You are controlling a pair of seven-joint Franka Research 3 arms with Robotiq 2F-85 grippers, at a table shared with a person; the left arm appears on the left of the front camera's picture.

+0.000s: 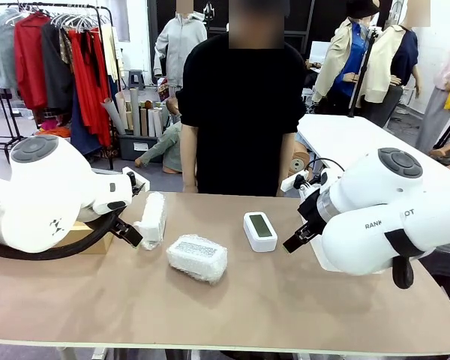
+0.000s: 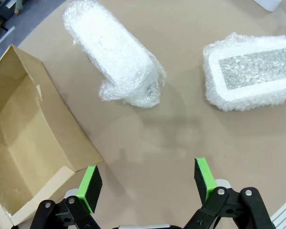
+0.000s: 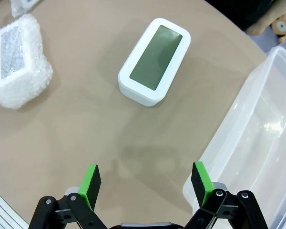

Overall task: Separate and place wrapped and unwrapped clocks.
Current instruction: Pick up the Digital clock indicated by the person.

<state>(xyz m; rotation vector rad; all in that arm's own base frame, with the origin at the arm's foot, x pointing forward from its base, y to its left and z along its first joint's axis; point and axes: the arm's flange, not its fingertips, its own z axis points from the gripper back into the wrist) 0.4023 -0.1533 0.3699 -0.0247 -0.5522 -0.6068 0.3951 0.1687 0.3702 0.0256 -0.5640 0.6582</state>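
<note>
Wrapped clocks (image 1: 197, 257) count two, bare clock (image 1: 260, 230) one; left pincer (image 2: 146, 172) and right pincer (image 3: 145, 172) gape empty.

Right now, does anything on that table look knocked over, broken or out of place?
Nothing broken or spilled. Only one wrapped clock stands up on edge near the cardboard box, while the other wrapped clock and the bare clock lie flat, screens up.

The left arm (image 1: 37, 195) hides most of the cardboard box (image 1: 81, 234) in the front view, and the right wrist view's edges clip the clear bin (image 3: 257, 143) and a wrapped clock (image 3: 19, 59).
</note>
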